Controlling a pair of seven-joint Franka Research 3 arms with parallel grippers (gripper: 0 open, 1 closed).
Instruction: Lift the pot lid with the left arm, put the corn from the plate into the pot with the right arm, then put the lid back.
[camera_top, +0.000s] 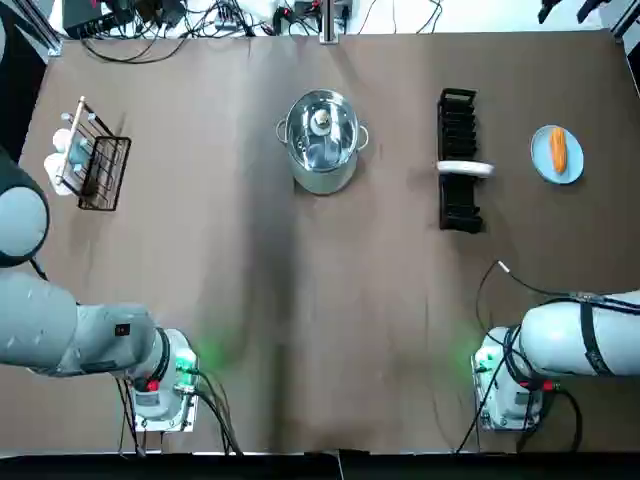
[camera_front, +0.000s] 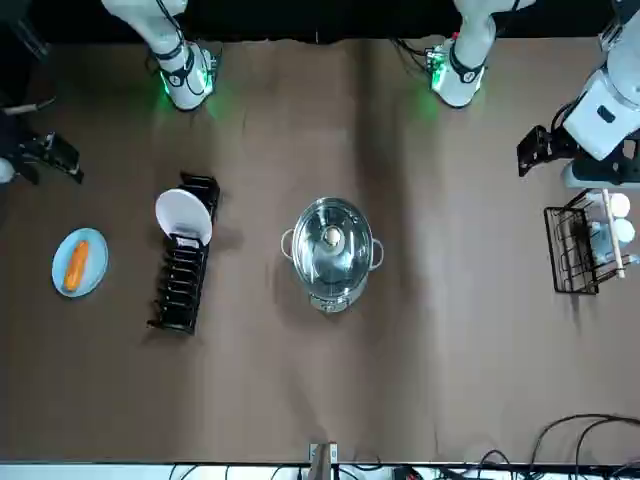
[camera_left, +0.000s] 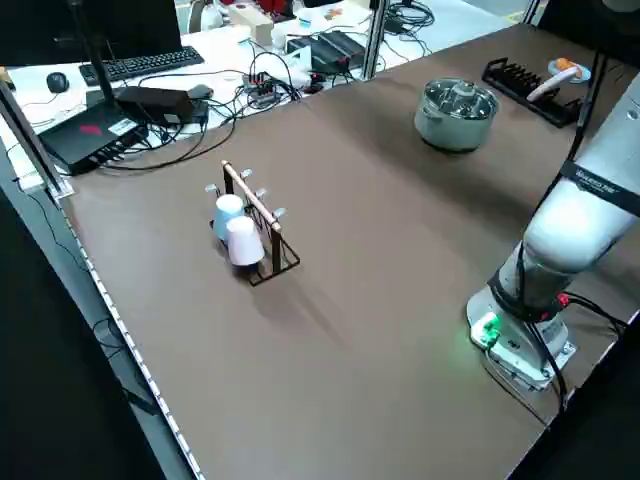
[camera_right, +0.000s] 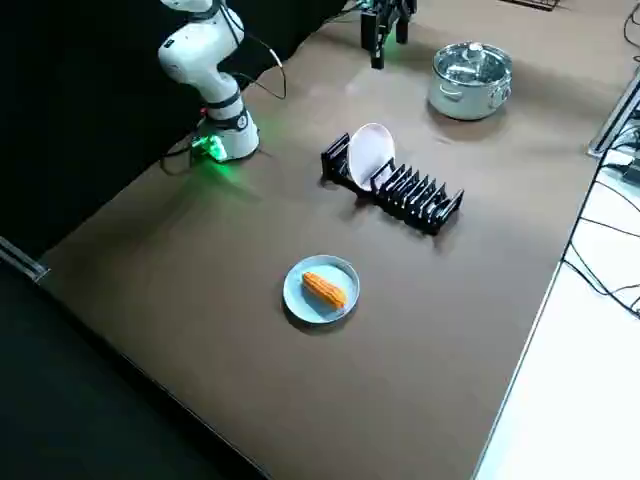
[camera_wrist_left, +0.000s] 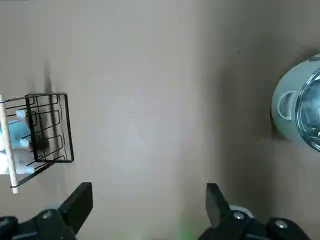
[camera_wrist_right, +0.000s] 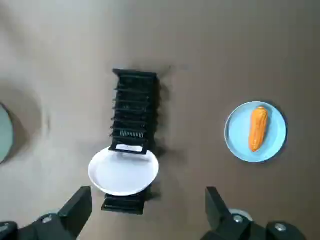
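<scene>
Now, step one: lid (camera_top: 336, 140) on pot (camera_top: 322, 180), well off from the wide-open left gripper (camera_wrist_left: 149, 196); right gripper (camera_wrist_right: 149, 199) open too. Next, reach over, pinch knob (camera_top: 321, 122).

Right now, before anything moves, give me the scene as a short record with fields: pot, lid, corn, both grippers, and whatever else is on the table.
Pot: pot at mid-table, on the half far from the arms
Lid: lid on the pot, not yet lifted
Corn: corn lying on the blue plate, robot's far right
Left gripper: left gripper open, empty, raised near the cup rack
Right gripper: right gripper open, empty, raised on the robot's right side
Dish rack: dish rack between pot and blue plate, holding one white plate
</scene>
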